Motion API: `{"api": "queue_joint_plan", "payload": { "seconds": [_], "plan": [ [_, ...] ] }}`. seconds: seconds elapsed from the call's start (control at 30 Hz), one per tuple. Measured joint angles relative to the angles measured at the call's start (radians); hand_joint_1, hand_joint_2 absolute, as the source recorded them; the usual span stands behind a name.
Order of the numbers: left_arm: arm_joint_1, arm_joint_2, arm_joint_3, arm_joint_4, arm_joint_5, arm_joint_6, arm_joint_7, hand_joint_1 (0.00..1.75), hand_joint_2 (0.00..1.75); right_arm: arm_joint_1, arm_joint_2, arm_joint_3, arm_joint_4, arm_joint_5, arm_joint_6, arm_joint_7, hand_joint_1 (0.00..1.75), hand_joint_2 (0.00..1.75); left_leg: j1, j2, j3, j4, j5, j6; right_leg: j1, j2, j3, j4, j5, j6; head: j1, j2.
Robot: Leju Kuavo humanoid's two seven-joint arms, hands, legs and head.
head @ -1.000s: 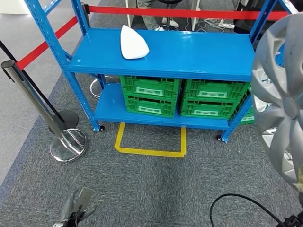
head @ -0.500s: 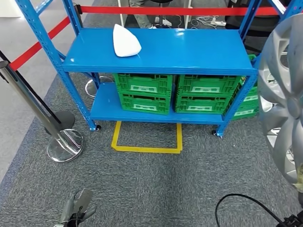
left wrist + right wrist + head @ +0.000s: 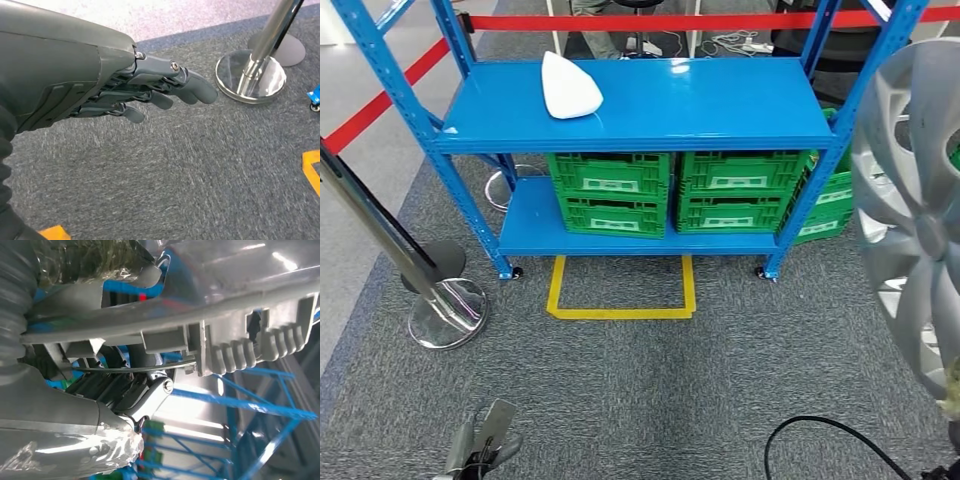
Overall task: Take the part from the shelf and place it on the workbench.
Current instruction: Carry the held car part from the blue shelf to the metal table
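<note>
The right hand [image 3: 124,395] grips the big silver wheel cover [image 3: 916,210] with its fingers, while the left hand [image 3: 124,95] hangs open.

The left hand [image 3: 124,90] hangs low at the robot's side above the grey carpet, holding nothing, its dark fingers [image 3: 166,100] stretched nearly straight and slightly apart; its tip also shows at the lower edge of the head view. The right hand [image 3: 124,390] is raised at the robot's right side, its fingers [image 3: 151,395] closed against the inner rim of a large silver plastic wheel cover [image 3: 916,200], which it holds upright.
</note>
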Motion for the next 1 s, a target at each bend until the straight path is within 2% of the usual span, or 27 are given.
{"api": "queue_joint_plan", "payload": {
  "seconds": [0.07,0.13,0.17,0.23,0.27,0.3,0.33,0.37,0.43,0.47,0.5,0.6,0.63,0.67,0.73,0.77,0.8,0.83,0.87,0.93,0.97,1.0],
  "plan": [
    [0.001,0.000,0.000,0.000,0.000,0.000,0.000,0.00,1.75,0.012,0.004,0.011,-0.001,0.044,0.000,-0.003,1.75,1.75,-0.001,0.008,-0.004,0.004,0.000,-0.009,-0.001,0.011,-0.006,0.001,0.004,-0.011,0.000,0.000],
    [0.000,0.001,0.000,0.000,0.001,0.001,0.000,0.00,1.75,0.018,0.008,0.029,0.000,0.078,0.000,0.000,1.75,1.75,0.001,-0.005,-0.017,0.034,-0.029,-0.019,-0.004,0.022,-0.011,0.001,0.011,-0.024,-0.002,0.000],
    [0.000,0.001,0.000,0.000,0.001,0.001,0.000,0.00,1.75,0.018,0.010,0.039,0.001,0.089,0.000,0.001,1.75,1.75,0.003,-0.016,-0.036,0.079,-0.061,-0.025,-0.006,0.027,-0.014,0.000,0.014,-0.030,-0.003,0.000],
    [0.001,0.001,0.000,0.000,0.001,0.002,0.000,0.00,1.75,0.019,0.015,0.059,0.003,0.101,0.000,0.002,1.75,1.75,0.005,-0.030,-0.094,0.216,-0.133,-0.029,-0.004,0.039,-0.022,0.000,0.018,-0.039,-0.004,0.000],
    [0.002,0.001,0.000,0.000,0.001,0.002,0.000,0.00,1.75,0.020,0.016,0.067,0.006,0.104,0.000,0.002,1.75,1.75,0.005,-0.031,-0.118,0.273,-0.153,-0.029,-0.003,0.047,-0.026,0.001,0.021,-0.041,-0.004,0.000],
    [0.002,0.000,0.000,0.000,0.001,0.002,0.000,0.00,1.75,0.021,0.017,0.074,0.008,0.105,0.000,0.002,1.75,1.75,0.005,-0.032,-0.127,0.298,-0.154,-0.028,-0.001,0.054,-0.028,0.001,0.023,-0.043,-0.004,0.000],
    [0.003,0.000,0.000,0.000,0.001,0.002,0.000,0.00,1.75,0.023,0.017,0.079,0.010,0.106,0.000,0.002,1.75,1.75,0.004,-0.033,-0.117,0.282,-0.134,-0.024,0.001,0.062,-0.029,0.001,0.024,-0.043,-0.004,0.000],
    [0.003,0.001,0.000,0.000,0.001,0.002,0.000,0.00,1.75,0.024,0.018,0.083,0.011,0.106,0.000,0.002,1.75,1.75,0.004,-0.037,-0.089,0.229,-0.099,-0.018,0.003,0.070,-0.029,0.001,0.026,-0.042,-0.004,0.000],
    [0.003,0.003,0.000,0.000,0.001,0.002,0.000,0.00,1.75,0.024,0.019,0.091,0.013,0.107,0.000,0.002,1.75,1.75,0.002,-0.059,-0.021,0.091,-0.034,0.000,0.005,0.083,-0.030,0.002,0.029,-0.039,-0.003,0.000],
    [0.002,0.004,0.000,0.001,0.002,0.002,0.000,0.00,1.75,0.024,0.019,0.095,0.013,0.107,0.000,0.002,1.75,1.75,0.001,-0.070,0.002,0.042,-0.019,0.007,0.006,0.088,-0.034,0.003,0.031,-0.036,-0.004,0.000],
    [0.002,0.005,0.000,0.001,0.002,0.002,0.000,0.00,1.75,0.024,0.020,0.098,0.014,0.107,0.000,0.002,1.75,1.75,0.000,-0.076,0.011,0.016,-0.016,0.012,0.005,0.093,-0.039,0.005,0.034,-0.031,-0.004,0.000],
    [0.001,0.001,0.000,0.001,0.002,0.002,0.000,0.00,1.75,0.027,0.020,0.104,0.016,0.106,0.000,0.010,1.75,1.75,0.003,-0.066,0.010,-0.003,-0.012,0.015,0.006,0.097,-0.054,0.007,0.038,-0.014,-0.004,0.000],
    [0.001,0.000,0.000,0.001,0.002,0.002,0.000,0.00,1.75,0.026,0.020,0.107,0.017,0.106,0.000,0.014,1.75,1.75,0.006,-0.060,0.010,-0.009,-0.007,0.017,0.006,0.089,-0.064,0.022,0.025,-0.009,-0.001,0.000],
    [0.001,-0.002,0.000,0.001,0.003,0.003,0.000,0.00,1.75,0.024,0.020,0.110,0.018,0.106,0.000,0.018,1.75,1.75,0.009,-0.053,0.010,-0.014,-0.003,0.019,0.006,0.078,-0.081,0.059,0.001,-0.004,0.001,0.000],
    [0.002,-0.002,0.001,0.001,0.003,0.003,0.000,0.00,1.75,0.019,0.019,0.117,0.023,0.105,0.000,0.020,1.75,1.75,0.009,-0.039,0.006,-0.015,0.001,0.021,0.001,0.058,-0.138,0.186,-0.067,0.005,0.006,0.000],
    [0.004,-0.002,0.001,0.001,0.003,0.003,0.000,0.00,1.75,0.018,0.019,0.119,0.026,0.104,0.000,0.021,1.75,1.75,0.009,-0.032,0.005,-0.014,0.001,0.021,-0.001,0.054,-0.164,0.248,-0.092,0.009,0.006,0.000],
    [0.005,-0.002,0.002,0.001,0.003,0.003,0.000,0.00,1.75,0.018,0.020,0.120,0.029,0.103,0.000,0.021,1.75,1.75,0.008,-0.024,0.004,-0.013,0.001,0.021,-0.003,0.052,-0.178,0.285,-0.100,0.012,0.006,0.000],
    [0.005,-0.002,0.002,0.001,0.003,0.003,0.000,0.00,1.75,0.018,0.020,0.121,0.031,0.103,0.000,0.021,1.75,1.75,0.008,-0.017,0.004,-0.012,0.001,0.021,-0.004,0.049,-0.172,0.281,-0.088,0.015,0.006,0.000],
    [0.004,-0.002,0.002,0.001,0.003,0.003,0.000,0.00,1.75,0.018,0.020,0.122,0.033,0.103,0.000,0.021,1.75,1.75,0.008,-0.012,0.005,-0.011,0.000,0.020,-0.004,0.045,-0.147,0.238,-0.061,0.015,0.006,0.000],
    [0.002,-0.003,0.001,0.001,0.002,0.003,0.000,0.00,1.75,0.016,0.020,0.125,0.033,0.104,0.000,0.020,1.75,1.75,0.005,-0.002,0.005,-0.005,-0.004,0.013,-0.002,0.015,-0.068,0.095,-0.004,0.013,0.007,0.000],
    [0.002,-0.002,0.001,0.001,0.002,0.003,0.000,0.00,1.75,0.014,0.020,0.127,0.033,0.105,0.000,0.019,1.75,1.75,0.002,0.002,0.004,-0.001,-0.006,0.009,0.000,0.002,-0.039,0.043,0.010,0.008,0.006,0.000],
    [0.002,-0.002,0.001,0.001,0.002,0.003,0.000,0.00,1.75,0.013,0.019,0.128,0.033,0.105,0.000,0.018,1.75,1.75,-0.001,0.006,0.002,0.002,-0.007,0.004,0.002,-0.007,-0.024,0.014,0.014,0.003,0.006,0.000]
  ]
}}
